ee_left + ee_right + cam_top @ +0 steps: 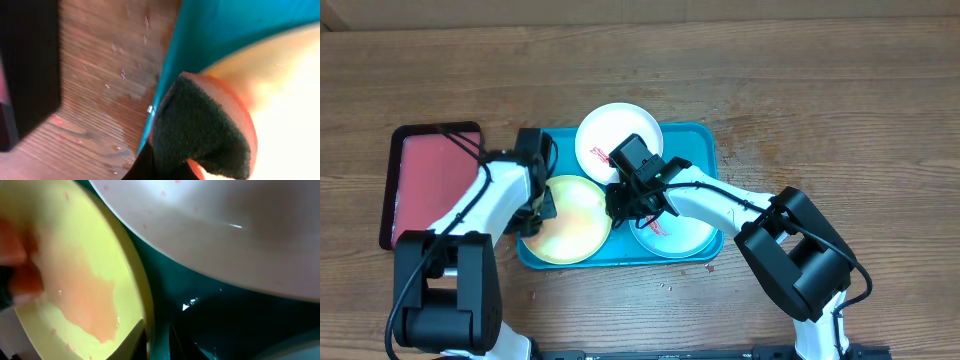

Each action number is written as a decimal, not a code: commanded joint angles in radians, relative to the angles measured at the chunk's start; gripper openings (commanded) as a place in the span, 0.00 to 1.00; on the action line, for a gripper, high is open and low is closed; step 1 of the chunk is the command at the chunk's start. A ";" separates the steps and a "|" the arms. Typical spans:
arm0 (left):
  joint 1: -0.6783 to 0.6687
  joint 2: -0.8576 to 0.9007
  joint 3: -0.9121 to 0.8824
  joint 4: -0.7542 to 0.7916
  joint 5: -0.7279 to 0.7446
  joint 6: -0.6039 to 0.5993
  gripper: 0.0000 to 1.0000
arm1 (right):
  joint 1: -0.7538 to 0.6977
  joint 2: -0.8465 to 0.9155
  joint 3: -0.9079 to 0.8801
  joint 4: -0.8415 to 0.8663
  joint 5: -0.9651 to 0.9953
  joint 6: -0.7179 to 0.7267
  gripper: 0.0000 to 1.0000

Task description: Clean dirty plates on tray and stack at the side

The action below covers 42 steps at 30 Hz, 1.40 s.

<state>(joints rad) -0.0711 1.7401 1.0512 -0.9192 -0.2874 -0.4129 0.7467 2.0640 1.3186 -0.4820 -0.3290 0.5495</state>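
The wooden bench [820,90] carries the teal tray [692,138] with three plates: white-rimmed plate [605,130] at its far edge, yellow-green plate [570,225] near-left, light blue plate [685,238] near-right. At the tray's left rim the left gripper [542,207] pinches a sponge [200,130] against the yellow-green plate. The right gripper [625,205] sits mid-tray, and whether it grips anything cannot be told.

Wooden table [840,100], teal tray [702,138] at centre — dark-rimmed pink-red tray [430,185] nearby, left
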 commanded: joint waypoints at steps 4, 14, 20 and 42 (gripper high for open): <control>0.025 0.006 0.114 0.054 0.259 -0.009 0.04 | -0.020 0.029 -0.010 -0.014 0.065 -0.006 0.17; 0.018 0.007 -0.125 0.237 0.407 0.043 0.04 | -0.020 0.029 -0.010 -0.009 0.065 -0.006 0.17; 0.020 0.006 -0.190 0.268 0.107 0.030 0.04 | -0.020 0.029 -0.010 -0.012 0.065 -0.007 0.17; 0.116 -0.064 0.337 -0.072 0.272 -0.080 0.04 | -0.013 -0.005 0.140 -0.179 0.004 -0.070 0.04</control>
<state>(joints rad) 0.0017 1.7370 1.3178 -0.9710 -0.1913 -0.4217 0.7345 2.0670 1.3697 -0.6140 -0.3328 0.5228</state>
